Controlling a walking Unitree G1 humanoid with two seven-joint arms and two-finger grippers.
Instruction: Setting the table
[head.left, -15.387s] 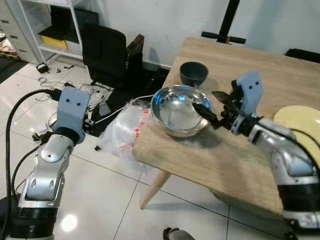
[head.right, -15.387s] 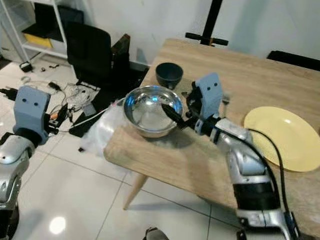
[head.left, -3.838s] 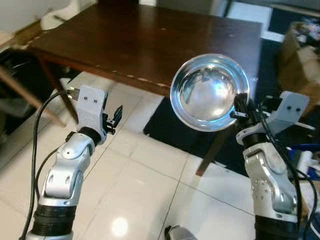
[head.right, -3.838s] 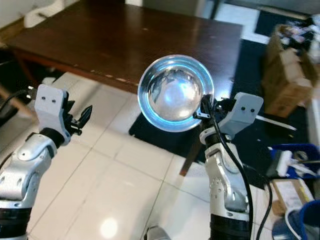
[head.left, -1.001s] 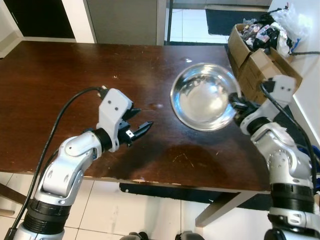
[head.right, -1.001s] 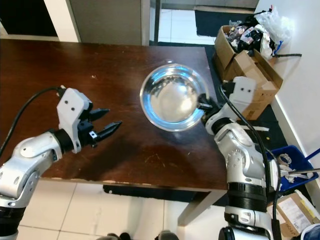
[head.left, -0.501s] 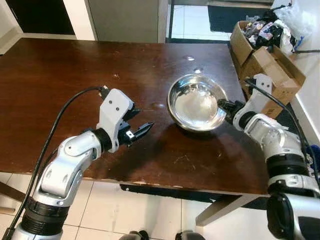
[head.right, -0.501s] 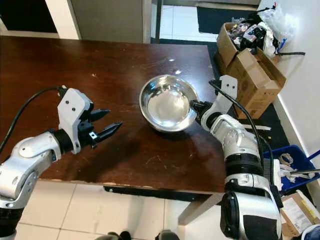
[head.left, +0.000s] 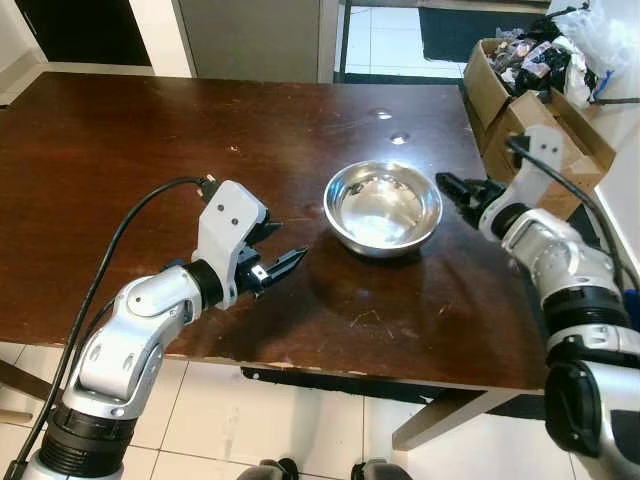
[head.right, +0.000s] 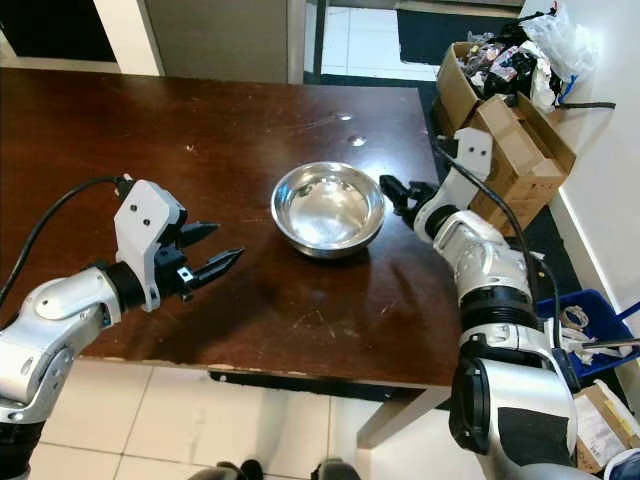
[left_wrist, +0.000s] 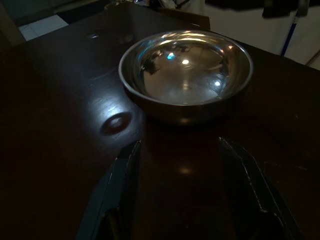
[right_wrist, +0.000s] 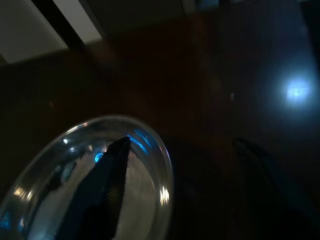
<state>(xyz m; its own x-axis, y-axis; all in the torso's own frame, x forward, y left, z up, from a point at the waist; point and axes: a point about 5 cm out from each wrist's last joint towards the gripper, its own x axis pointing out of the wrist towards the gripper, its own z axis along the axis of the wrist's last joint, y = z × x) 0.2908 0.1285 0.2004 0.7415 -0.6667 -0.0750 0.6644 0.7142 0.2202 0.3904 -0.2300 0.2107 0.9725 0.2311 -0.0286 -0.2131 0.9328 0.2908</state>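
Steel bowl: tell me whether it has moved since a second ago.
Yes. The steel bowl has come down onto the dark table, and the right gripper has let go.

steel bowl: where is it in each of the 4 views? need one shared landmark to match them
Left eye: steel bowl right of centre on the dark table, short of the right tool.
Right eye: bowl near centre.
Left wrist: bowl at upper centre, ahead of the left tool.
Right wrist: bowl in the lower left corner.
Shared landmark: the dark table under the bowl.
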